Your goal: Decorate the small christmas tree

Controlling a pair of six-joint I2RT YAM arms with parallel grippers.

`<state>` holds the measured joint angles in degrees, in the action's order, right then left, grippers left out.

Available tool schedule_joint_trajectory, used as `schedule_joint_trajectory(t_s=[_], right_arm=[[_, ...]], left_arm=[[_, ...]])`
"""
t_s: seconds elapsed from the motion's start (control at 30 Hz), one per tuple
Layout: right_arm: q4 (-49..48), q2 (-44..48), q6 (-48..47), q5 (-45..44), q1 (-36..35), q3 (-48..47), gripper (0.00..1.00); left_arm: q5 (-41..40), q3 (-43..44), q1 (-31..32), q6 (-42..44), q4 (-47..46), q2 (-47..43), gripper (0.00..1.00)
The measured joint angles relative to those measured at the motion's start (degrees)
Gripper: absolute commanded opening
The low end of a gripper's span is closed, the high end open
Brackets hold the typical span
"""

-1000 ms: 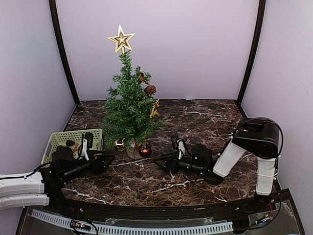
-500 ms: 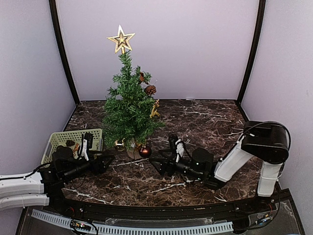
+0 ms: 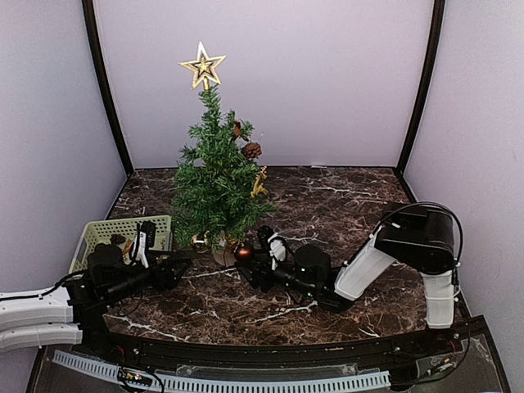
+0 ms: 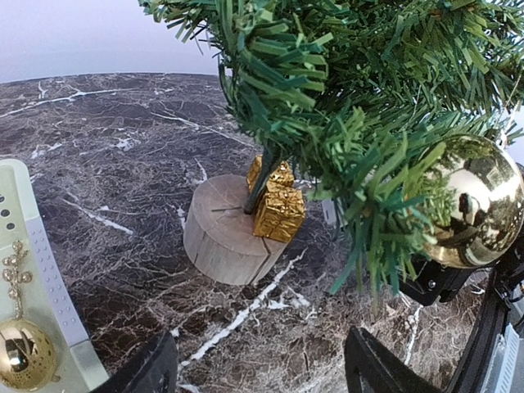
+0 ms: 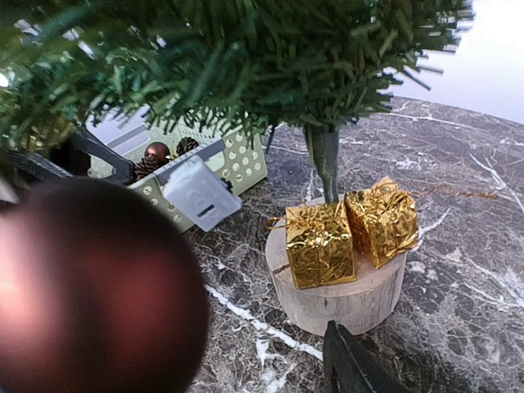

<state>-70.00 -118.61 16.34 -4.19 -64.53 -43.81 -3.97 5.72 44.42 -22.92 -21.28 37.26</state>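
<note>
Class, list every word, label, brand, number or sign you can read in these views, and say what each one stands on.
None: no view shows any readable text.
The small christmas tree, its gold star, the gold gift boxes, the gold bauble and the basket carry no lettering.
A white tab in the right wrist view shows no print.

I'm working in my rig's lab test booth: blank lilac walls (image 3: pixel 327 82) and black corner posts (image 3: pixel 420 90) enclose a marble-patterned table (image 3: pixel 352 192), cable strip (image 3: pixel 221 381) along its near edge.
</note>
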Motion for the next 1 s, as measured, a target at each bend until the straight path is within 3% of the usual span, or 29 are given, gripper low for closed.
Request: schedule_joint_trajectory(t_s=[0.6,1.0], right_arm=[[-4.46,-7.69,-0.55,2.73,2.60,-5.75,0.40],[-4.79,-8.48,-1.25,5.86,3.96,-8.90,0.38]], left_arm=[[-0.66,0.66,-0.81,0.44,1.68,-0.24,0.74],[-1.09,0.66,-1.01,0.24,1.68,-0.24,0.74]])
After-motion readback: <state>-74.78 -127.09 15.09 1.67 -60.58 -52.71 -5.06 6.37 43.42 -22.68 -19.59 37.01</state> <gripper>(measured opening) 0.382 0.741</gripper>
